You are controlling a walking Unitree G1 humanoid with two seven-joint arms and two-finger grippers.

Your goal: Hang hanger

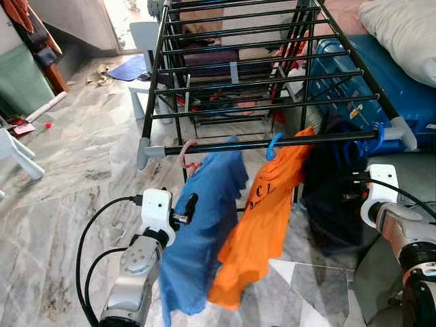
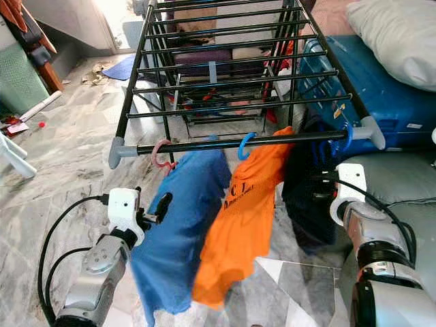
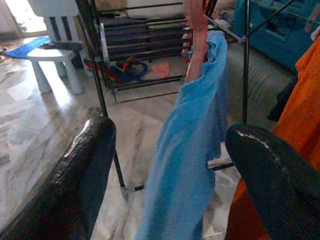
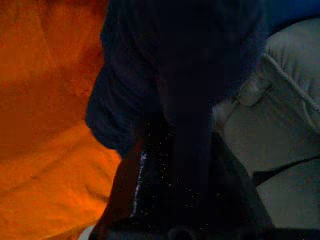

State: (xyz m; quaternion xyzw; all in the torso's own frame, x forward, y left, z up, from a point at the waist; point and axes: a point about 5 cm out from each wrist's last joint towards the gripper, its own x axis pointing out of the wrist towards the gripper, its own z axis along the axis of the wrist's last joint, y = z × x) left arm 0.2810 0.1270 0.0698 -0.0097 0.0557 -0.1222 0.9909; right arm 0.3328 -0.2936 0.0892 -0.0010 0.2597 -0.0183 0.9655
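A black drying rack's front rail [image 1: 231,144] carries three hangers. A pink hanger [image 1: 185,155] holds a blue shirt [image 1: 204,225], a blue hanger [image 1: 274,144] holds an orange shirt [image 1: 262,218], and a blue hook [image 1: 378,136] at the right end holds a dark navy garment [image 1: 334,204]. My left gripper [image 1: 187,210] is open, just left of the blue shirt and not touching it; the shirt hangs ahead between its fingers [image 3: 85,165]. My right gripper [image 1: 353,182] is pressed into the dark garment's right side, its fingers [image 4: 150,200] together with dark cloth in them.
A blue suitcase [image 1: 402,88] and a white pillow [image 1: 409,27] lie behind the rack on the right. A grey cushion [image 1: 415,170] sits by my right arm. A white stool [image 3: 55,60] stands beyond the rack, and a white chair leg [image 1: 17,153] is at far left. Marble floor lies to the left.
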